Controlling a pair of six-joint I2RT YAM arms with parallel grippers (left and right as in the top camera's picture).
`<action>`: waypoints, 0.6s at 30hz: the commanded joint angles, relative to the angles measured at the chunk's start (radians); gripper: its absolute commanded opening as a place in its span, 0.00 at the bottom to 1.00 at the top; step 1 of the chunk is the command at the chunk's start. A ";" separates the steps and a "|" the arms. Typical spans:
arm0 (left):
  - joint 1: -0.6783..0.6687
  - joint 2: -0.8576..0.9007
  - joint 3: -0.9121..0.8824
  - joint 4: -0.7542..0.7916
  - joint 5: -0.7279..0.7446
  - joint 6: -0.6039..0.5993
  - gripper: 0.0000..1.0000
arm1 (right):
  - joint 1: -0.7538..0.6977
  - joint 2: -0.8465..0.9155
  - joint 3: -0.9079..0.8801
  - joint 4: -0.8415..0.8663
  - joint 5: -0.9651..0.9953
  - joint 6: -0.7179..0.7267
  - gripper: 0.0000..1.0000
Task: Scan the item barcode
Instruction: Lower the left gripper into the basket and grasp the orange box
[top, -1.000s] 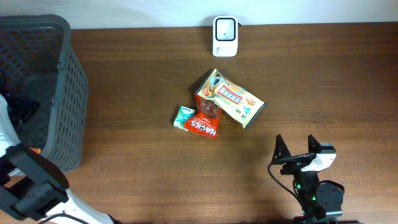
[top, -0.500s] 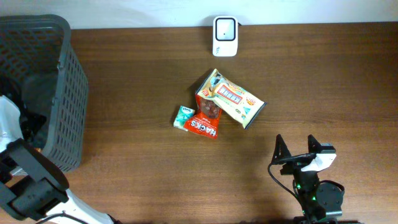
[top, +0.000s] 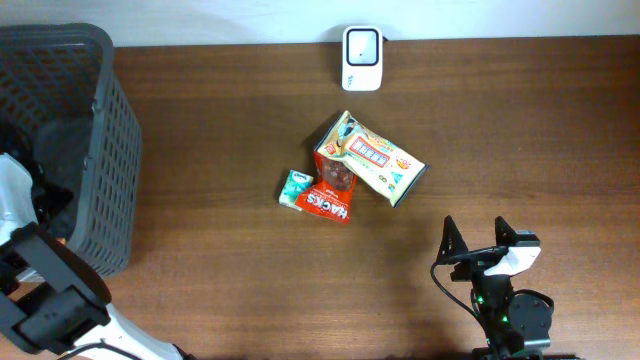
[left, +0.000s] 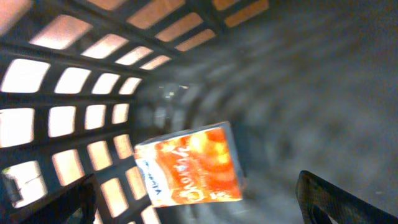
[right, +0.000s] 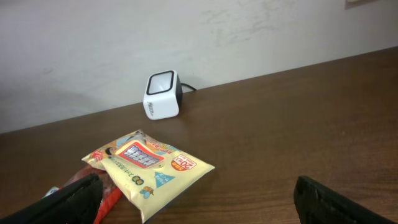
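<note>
In the left wrist view an orange packet (left: 189, 165) lies on the floor of the dark mesh basket (left: 74, 81). My left gripper (left: 199, 214) hangs open just above it, one finger on each side, touching nothing. The overhead view shows the left arm (top: 18, 195) reaching into the basket (top: 90, 120). A white barcode scanner (top: 361, 58) stands at the table's back edge. Mid-table a yellow pack (top: 378, 160) rests on a red pack (top: 330, 198), with a small green pack (top: 296, 188) beside them. My right gripper (top: 475, 232) is open and empty at the front right.
The right wrist view looks across the brown table to the scanner (right: 163, 94) against a white wall, with the yellow pack (right: 152, 168) and red pack (right: 106, 196) low on the left. The basket's tall walls surround the left gripper.
The left arm has shifted slightly further into the basket. The right arm and the packs on the table have not moved.
</note>
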 joint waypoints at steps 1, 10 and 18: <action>-0.018 -0.006 0.045 -0.027 -0.098 0.023 0.99 | 0.005 -0.003 -0.005 -0.005 -0.013 0.005 0.99; -0.057 0.000 0.058 -0.049 -0.203 0.022 0.99 | 0.005 -0.003 -0.005 -0.005 -0.013 0.005 0.98; -0.057 0.056 0.057 -0.056 -0.080 0.022 0.99 | 0.005 -0.003 -0.005 -0.005 -0.013 0.005 0.99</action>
